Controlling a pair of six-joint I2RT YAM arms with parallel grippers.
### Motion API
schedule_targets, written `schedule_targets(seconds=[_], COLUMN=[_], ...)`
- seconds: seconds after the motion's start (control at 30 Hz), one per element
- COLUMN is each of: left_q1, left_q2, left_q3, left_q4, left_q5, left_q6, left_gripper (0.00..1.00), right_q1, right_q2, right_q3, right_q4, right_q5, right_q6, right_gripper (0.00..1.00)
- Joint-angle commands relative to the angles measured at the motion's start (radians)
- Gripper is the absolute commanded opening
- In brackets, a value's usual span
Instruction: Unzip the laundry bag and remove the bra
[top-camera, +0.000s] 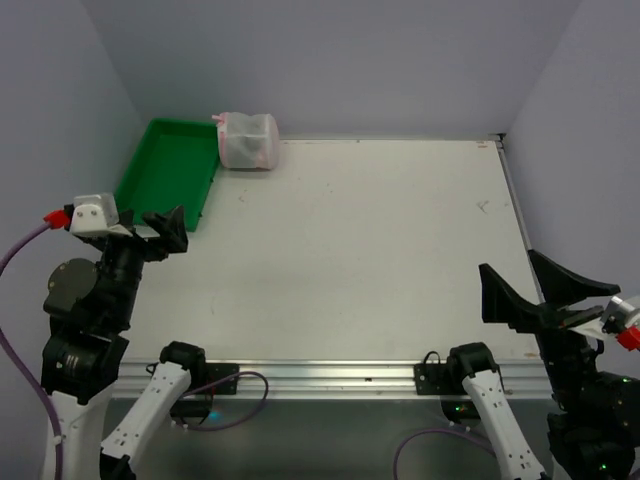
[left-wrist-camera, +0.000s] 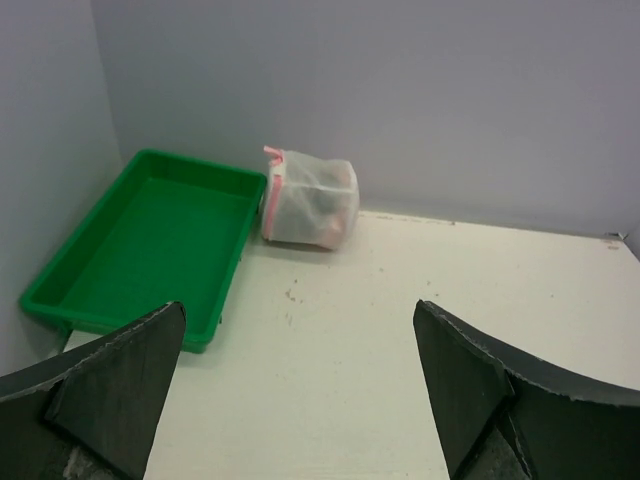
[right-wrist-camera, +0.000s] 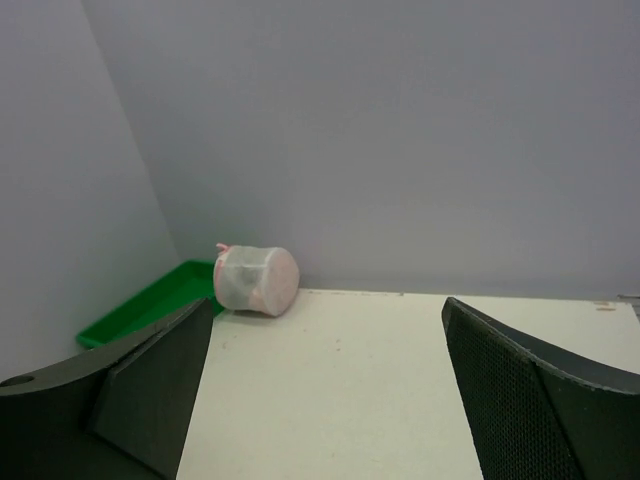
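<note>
Right, starting on my left: my left tool (top-camera: 165, 228) hangs above the near left corner of the surface (top-camera: 370, 230). Its jaws are spread wide with nothing between them, and it is aimed toward the far wall so its camera takes in the whole job. Just beyond it, along the left wall, lies the green tray (top-camera: 168, 165), which I'd guess is where the bra is meant to land. At the tray's far right corner sits the laundry bag (top-camera: 248, 141); whether the two touch I cannot tell. It lies on its side close to the back wall, one round face with its pink trim (left-wrist-camera: 272, 188) turned toward the tray. Through the mesh I make out a darker pinkish shape (left-wrist-camera: 322, 215), which I take for the bra. Whether the zip is shut I cannot tell from here. Well apart, at the near right, my right tool (top-camera: 508, 264) is likewise wide and empty, pointed at the bag. I judge the task not begun.
</note>
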Motion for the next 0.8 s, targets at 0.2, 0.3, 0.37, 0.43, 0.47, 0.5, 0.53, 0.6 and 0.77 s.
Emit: schedule_targets(seconds=[0.2, 0.3, 0.37, 0.43, 0.47, 0.5, 0.53, 0.6, 0.77], left_q1=[-0.005, -0.004, -0.002, 0.005, 0.021, 0.031, 0.044, 0.09, 0.215], left_q2=[0.374, 0.553, 0.702, 0.844, 0.891, 0.934, 1.013, 1.084, 1.317], left_q3=[-0.087, -0.075, -0.036, 0.035, 0.063, 0.094, 0.143, 0.183, 0.306], left_q4=[0.273, 0.396, 0.48, 0.543, 0.557, 0.571, 0.604, 0.644, 0.747], left_q5=[0.125, 0.09, 0.037, 0.02, 0.026, 0.056, 0.067, 0.127, 0.256], left_q6=[-0.092, -0.093, -0.089, -0.08, -0.08, -0.08, -0.08, -0.086, -0.1], left_gripper=[1.0, 1.0, 1.0, 1.0, 1.0, 1.0, 1.0, 1.0, 1.0], right_q1=[-0.003, -0.003, -0.003, -0.003, -0.003, -0.003, -0.003, -0.003, -0.003], right_q2=[0.055, 0.075, 0.084, 0.096, 0.098, 0.101, 0.105, 0.108, 0.11], right_q3=[-0.127, -0.155, -0.175, -0.193, -0.201, -0.207, -0.221, -0.245, -0.307], right_q4=[0.062, 0.079, 0.09, 0.111, 0.119, 0.134, 0.142, 0.166, 0.24], right_q5=[-0.104, -0.121, -0.142, -0.165, -0.175, -0.184, -0.205, -0.234, -0.337], right_q6=[0.077, 0.087, 0.087, 0.087, 0.089, 0.087, 0.089, 0.092, 0.107], right_gripper=[0.99, 0.99, 0.99, 0.99, 0.99, 0.99, 0.99, 0.99, 0.99])
